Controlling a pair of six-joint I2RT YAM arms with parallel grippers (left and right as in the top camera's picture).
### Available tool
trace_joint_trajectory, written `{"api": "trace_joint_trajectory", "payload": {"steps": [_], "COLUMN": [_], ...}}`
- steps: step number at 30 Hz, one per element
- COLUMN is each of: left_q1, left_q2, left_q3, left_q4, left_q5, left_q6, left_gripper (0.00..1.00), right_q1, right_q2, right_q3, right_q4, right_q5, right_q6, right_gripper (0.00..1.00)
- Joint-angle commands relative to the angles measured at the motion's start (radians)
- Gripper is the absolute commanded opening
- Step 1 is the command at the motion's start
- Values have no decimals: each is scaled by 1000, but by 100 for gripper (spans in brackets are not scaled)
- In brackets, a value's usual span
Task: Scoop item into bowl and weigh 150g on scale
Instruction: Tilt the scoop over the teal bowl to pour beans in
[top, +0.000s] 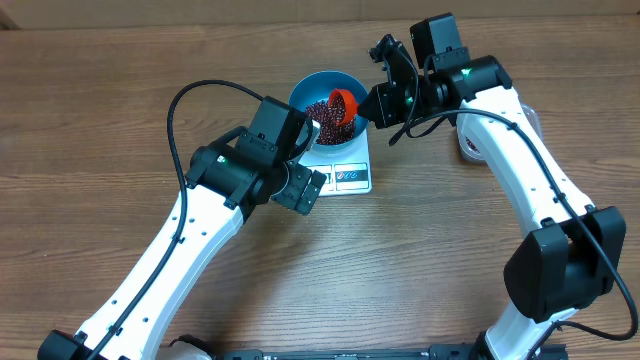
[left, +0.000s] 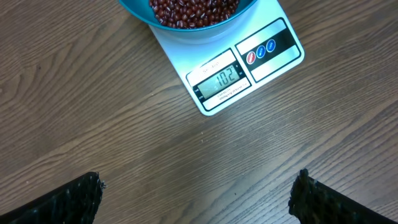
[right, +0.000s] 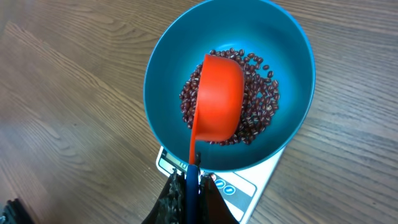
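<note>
The blue bowl (top: 320, 78) stands on the white scale (top: 352, 170) at the back middle of the table. Dark red-brown beans (top: 322, 120) lie heaped in its bottom. An orange scoop (top: 343, 102) hangs over the beans with its cup tipped on its side, and my right gripper (top: 373, 103) is shut on its blue handle. In the right wrist view the scoop (right: 219, 93) covers part of the beans (right: 262, 102) inside the bowl (right: 280, 37), held by the gripper (right: 194, 186). My left gripper (left: 196, 199) is open and empty over bare wood, near the scale's display (left: 222, 78).
A pale rounded container (top: 470, 147) sits on the table at the back right, mostly hidden under my right arm. The left arm (top: 200, 230) crosses the table's left front, with its cable looping above it.
</note>
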Motion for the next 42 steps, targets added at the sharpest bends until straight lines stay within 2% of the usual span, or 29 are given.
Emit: {"api": "trace_joint_trajectory", "payload": {"steps": [1, 26, 29, 30, 34, 42], "left_q1": [0, 0, 0, 0, 0, 0], "left_q2": [-12, -12, -12, -12, -12, -12], "left_q3": [-4, -4, -4, -4, -4, -4], "left_q4": [2, 2, 2, 2, 2, 2], "left_q5": [11, 11, 11, 11, 11, 11], "left_q6": [16, 16, 16, 16, 16, 16], "left_gripper": [100, 100, 100, 100, 100, 100], "right_q1": [0, 3, 10, 13, 13, 13], "right_q2": [-1, -1, -1, -1, -1, -1], "right_q3": [31, 31, 31, 31, 31, 31], "right_q4": [17, 8, -19, -21, -12, -11], "right_q5": [53, 46, -40, -29, 48, 49], "right_q6": [44, 61, -74, -76, -10, -8], "right_gripper": [4, 4, 4, 4, 4, 3]}}
